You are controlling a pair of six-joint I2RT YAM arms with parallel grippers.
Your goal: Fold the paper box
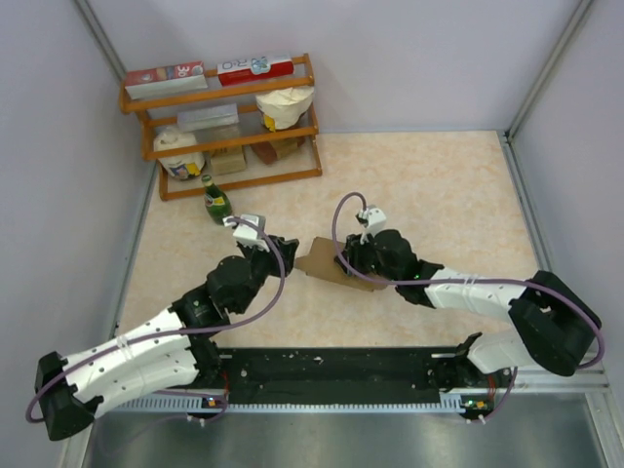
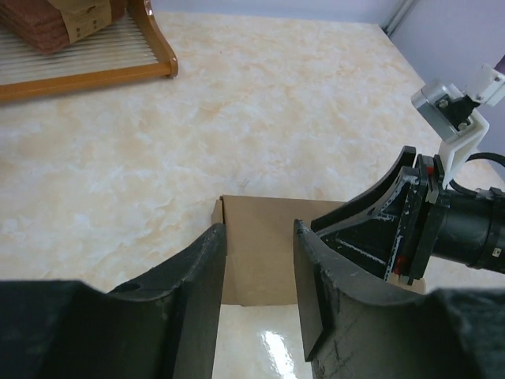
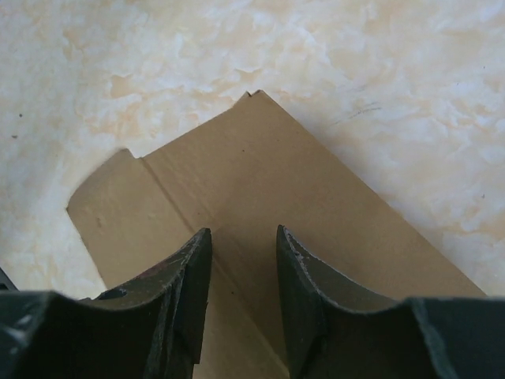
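The paper box (image 1: pixel 318 261) lies flat on the marble tabletop between both arms, plain brown cardboard with a creased side flap. My right gripper (image 1: pixel 353 261) rests over its right part; in the right wrist view its jaws (image 3: pixel 243 233) stand parted above the cardboard (image 3: pixel 260 174), gripping nothing. My left gripper (image 1: pixel 286 247) is at the box's left end. In the left wrist view, its open jaws (image 2: pixel 259 230) frame the near edge of the cardboard (image 2: pixel 260 260), with nothing between them. The right gripper (image 2: pixel 394 229) shows there just to the right, low over the box.
A wooden rack (image 1: pixel 234 122) stands at the back left with red-and-white boxes, a cream bag and other packets. A green bottle (image 1: pixel 216 203) stands in front of it, close to my left arm. Grey walls enclose the table on three sides.
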